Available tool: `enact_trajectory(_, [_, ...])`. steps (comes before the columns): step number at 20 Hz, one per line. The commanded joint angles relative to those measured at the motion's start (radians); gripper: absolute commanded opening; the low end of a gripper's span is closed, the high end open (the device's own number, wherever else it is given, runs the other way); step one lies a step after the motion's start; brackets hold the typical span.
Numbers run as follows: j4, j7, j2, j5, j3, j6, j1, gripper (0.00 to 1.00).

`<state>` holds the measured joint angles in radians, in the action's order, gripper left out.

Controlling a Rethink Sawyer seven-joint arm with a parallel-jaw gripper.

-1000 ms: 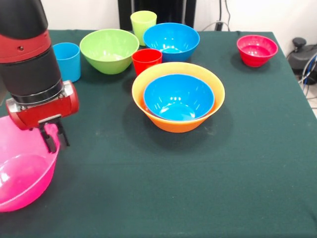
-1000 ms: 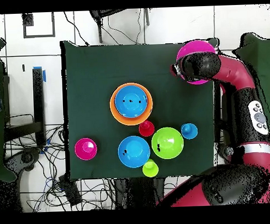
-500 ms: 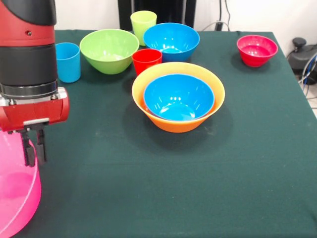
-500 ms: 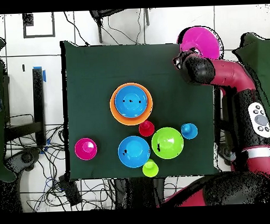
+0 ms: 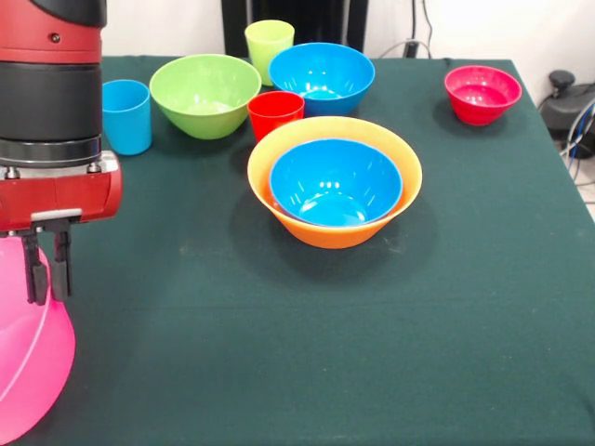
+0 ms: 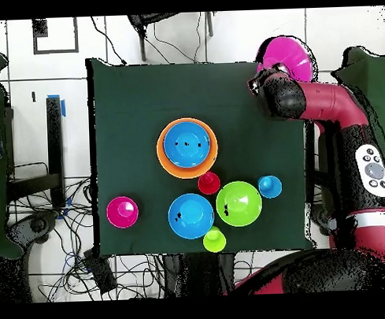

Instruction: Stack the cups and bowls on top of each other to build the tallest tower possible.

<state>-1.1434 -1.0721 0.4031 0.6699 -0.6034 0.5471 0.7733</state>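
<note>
Pinched on the tipped pink bowl's (image 5: 28,362) rim at the near-left table (image 5: 390,353) edge, gripper (image 5: 46,265) with the tower (image 5: 335,181) lying well off to the right.

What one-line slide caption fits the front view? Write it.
End effector grips tilted pink bowl at table edge; blue bowl nested in orange bowl.

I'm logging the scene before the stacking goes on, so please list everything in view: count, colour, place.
orange bowl: one, table centre, holding a blue bowl.
second blue bowl: one, far side.
lime green bowl: one, far left in the front view.
small red bowl: one, far right.
pink bowl: one, tilted at the table's near left corner.
cups: light blue cup, red cup, lime green cup, near the far bowls.
table: one, dark green cloth.
gripper: at the pink bowl's rim.
</note>
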Motion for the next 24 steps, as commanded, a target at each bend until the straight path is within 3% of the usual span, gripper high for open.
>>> enact_trajectory(1, [-0.058, 0.012, 0.025, 0.082, 0.062, -0.027, -0.057, 0.0])
enact_trajectory(8, [-0.047, 0.04, 0.022, 0.093, 0.056, -0.042, -0.056, 0.0])
enact_trajectory(15, [-0.17, 0.126, 0.083, -0.044, -0.06, 0.093, 0.006, 0.0])
enact_trajectory(24, [-0.336, 0.001, 0.228, -0.139, -0.036, 0.176, -0.044, 0.0])
